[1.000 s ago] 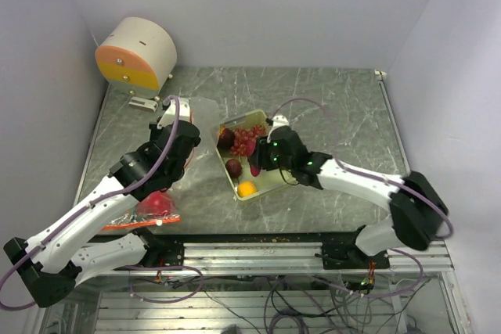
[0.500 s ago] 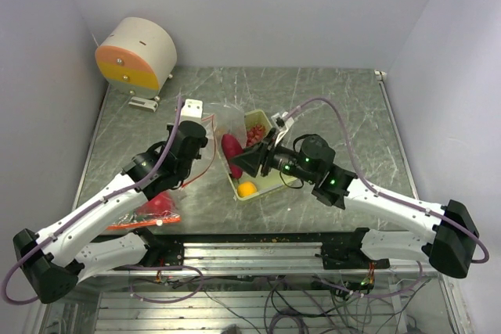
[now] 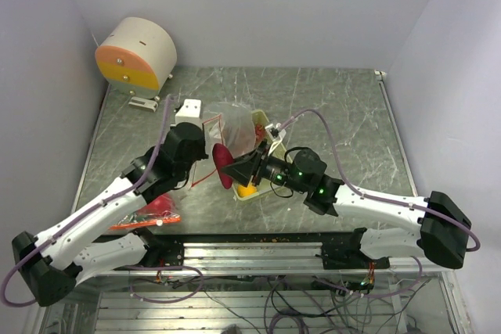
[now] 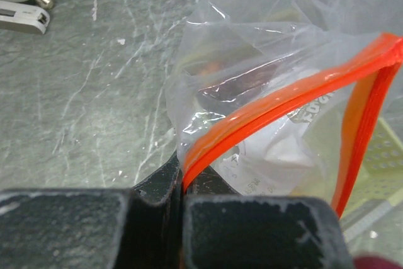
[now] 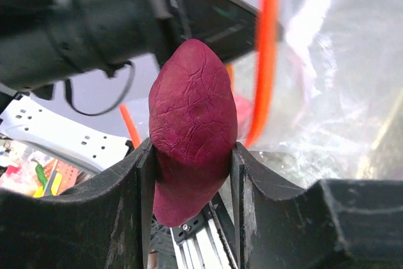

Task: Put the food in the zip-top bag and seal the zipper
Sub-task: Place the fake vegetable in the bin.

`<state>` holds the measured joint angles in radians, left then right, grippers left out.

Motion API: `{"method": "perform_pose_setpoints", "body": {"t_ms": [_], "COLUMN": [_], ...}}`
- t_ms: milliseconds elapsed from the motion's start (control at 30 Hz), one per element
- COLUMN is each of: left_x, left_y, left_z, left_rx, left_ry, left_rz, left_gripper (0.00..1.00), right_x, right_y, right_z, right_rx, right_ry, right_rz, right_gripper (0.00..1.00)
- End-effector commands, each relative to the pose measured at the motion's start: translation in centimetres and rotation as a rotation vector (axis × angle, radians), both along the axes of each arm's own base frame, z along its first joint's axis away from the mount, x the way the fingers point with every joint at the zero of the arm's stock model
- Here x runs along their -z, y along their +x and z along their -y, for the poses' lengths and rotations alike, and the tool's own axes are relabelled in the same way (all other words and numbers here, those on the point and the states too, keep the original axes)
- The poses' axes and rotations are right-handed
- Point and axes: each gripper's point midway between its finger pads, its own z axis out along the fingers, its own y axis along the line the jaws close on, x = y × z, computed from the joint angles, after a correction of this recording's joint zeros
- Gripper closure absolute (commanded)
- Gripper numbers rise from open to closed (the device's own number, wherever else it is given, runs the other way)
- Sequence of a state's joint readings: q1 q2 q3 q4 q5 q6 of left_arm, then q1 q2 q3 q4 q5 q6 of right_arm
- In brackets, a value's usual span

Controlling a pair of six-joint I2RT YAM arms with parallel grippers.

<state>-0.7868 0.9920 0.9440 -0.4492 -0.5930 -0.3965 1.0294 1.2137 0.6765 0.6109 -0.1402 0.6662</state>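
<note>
At the lower left of the top view, the left arm rises from its base and reaches up and right across the counter (image 3: 337, 107), its wrist bent toward the middle. The left fingers (image 4: 165, 184) are clenched on the orange zipper strip (image 4: 277, 102) of the zip-top bag (image 3: 232, 121). They pinch one lip near a corner, so the clear film billows open. In the left wrist view the mouth shows as a loop of orange with a gap to its right.

Just right of that grip, the purple sweet potato (image 5: 192, 137) sits between the right fingers (image 5: 252, 187). They grasp it across its middle, and both its ends stick out past them. It is right at the bag's mouth but, as far as I can tell, not yet inside. The right arm stretches from its base at the lower right, lying low and long across the frame with the wrist pointing left. Beneath and behind it sits the pale green tray (image 3: 260, 118), with an orange (image 3: 246, 190) at its near corner.

The step in hand appears to be feeding the sweet potato through the opening. To do it well, the right arm should aim one end at the gap between the two orange lips rather than at the film. It should push in along the bag's length and let go only once the potato is past the zipper. The left fingers should hold firm, since a snag on the lip could fold the mouth shut or tug the strip free.
</note>
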Motion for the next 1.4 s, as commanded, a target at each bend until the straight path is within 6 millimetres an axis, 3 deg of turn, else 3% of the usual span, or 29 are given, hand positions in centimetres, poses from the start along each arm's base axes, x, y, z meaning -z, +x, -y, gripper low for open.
{"method": "perform_pose_setpoints", "body": {"t_ms": [0,167,400,600,933,1100,1367], "left_x": [-3.2,-4.1,-3.2,-4.0,-6.9,-6.8,-5.1], "left_y": [-1.1,-2.2,-2.2,-2.2,-3.9,-5.0,-5.8], "left_z": [0.3,0.1,0.7,1.5,1.8,2.4,1.8], "left_rx": [0.028,0.054,0.053,0.080,0.145,0.191,0.182], "left_ry": [-0.175,-0.269,-0.310,-0.369,-0.472,-0.540,-0.505], "left_rz": [0.075,0.113,0.099,0.121,0.143,0.122,0.058], "left_gripper": [0.93,0.93,0.93,0.93,0.93,0.93,0.93], "right_x": [-2.0,-2.6,-3.1,-0.4,4.6,5.4,4.4], "right_y": [0.6,0.8,0.1,1.3,5.6,8.0,11.4], "right_z": [0.5,0.2,-1.8,-3.3,-2.5,-1.6,-0.6], "right_rx": [0.055,0.060,0.010,0.062,0.309,0.468,0.710], "right_ry": [0.105,0.094,0.075,-0.017,-0.203,-0.301,-0.451], "right_rz": [0.001,0.015,0.029,-0.027,-0.106,-0.083,0.008], "right_gripper": [0.96,0.96,0.96,0.96,0.96,0.95,0.65]}}
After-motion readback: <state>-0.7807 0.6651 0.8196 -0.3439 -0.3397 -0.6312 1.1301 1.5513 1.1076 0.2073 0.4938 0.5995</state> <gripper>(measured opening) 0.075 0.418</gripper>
